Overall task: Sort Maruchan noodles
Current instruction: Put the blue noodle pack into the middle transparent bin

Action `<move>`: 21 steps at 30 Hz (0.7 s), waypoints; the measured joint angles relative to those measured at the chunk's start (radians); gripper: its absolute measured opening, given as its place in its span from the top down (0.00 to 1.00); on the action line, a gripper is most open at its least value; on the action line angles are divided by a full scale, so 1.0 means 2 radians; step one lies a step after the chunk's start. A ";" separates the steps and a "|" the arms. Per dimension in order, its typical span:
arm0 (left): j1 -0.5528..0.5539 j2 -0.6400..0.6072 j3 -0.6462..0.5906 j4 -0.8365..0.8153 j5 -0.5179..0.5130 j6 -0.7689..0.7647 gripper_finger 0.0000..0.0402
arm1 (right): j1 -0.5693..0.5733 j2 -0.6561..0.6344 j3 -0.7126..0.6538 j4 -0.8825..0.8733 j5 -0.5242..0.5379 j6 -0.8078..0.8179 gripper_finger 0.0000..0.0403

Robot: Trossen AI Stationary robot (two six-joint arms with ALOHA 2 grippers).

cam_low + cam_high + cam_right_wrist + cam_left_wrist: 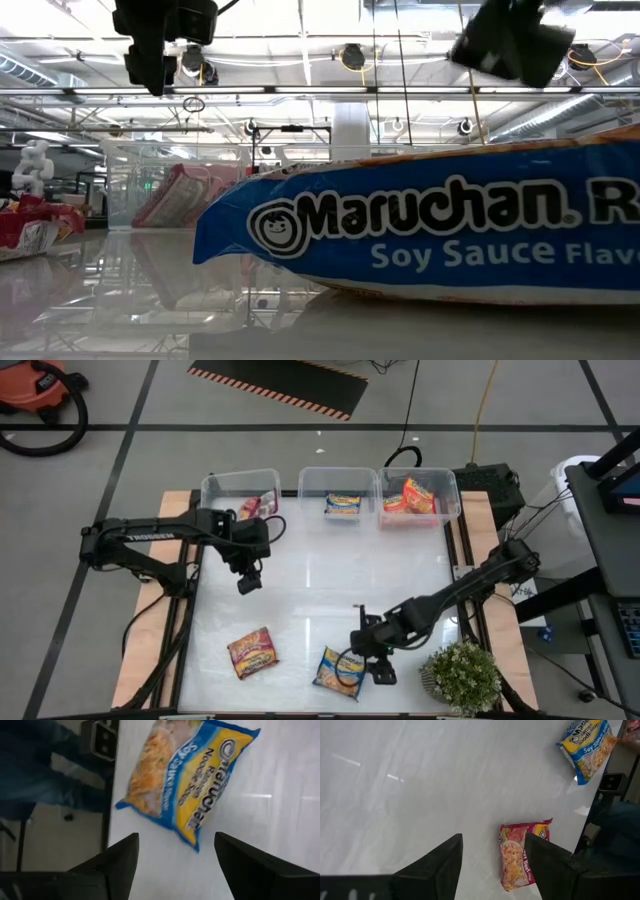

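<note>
- High view: the right hand [372, 660] hangs just beside the blue packet [340, 671] on the white surface [320, 595], fingers spread, holding nothing.
- The left hand [248, 577] hovers mid-surface, open and empty.
- The red packet [253, 652] lies near the front edge.
- 3 clear bins [240, 493] at the back hold more packets.

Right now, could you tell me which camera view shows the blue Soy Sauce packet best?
The right wrist view: the blue packet lies whole beyond the open right gripper. The low view crops it, the high view shows it small, and the left wrist view catches it at a corner.
</note>
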 joint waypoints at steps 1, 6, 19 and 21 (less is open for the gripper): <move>-0.002 0.000 0.000 0.000 -0.002 -0.001 0.46 | 0.001 0.000 -0.014 0.021 0.001 0.003 0.38; -0.009 0.000 0.000 -0.001 -0.013 -0.007 0.46 | 0.003 0.000 -0.082 0.119 0.000 0.019 0.38; -0.026 0.000 0.000 -0.001 -0.022 -0.041 0.46 | 0.005 0.000 -0.211 0.291 -0.013 0.009 0.38; -0.026 0.000 0.000 -0.001 -0.022 -0.042 0.46 | 0.006 0.000 -0.220 0.309 -0.010 0.002 0.38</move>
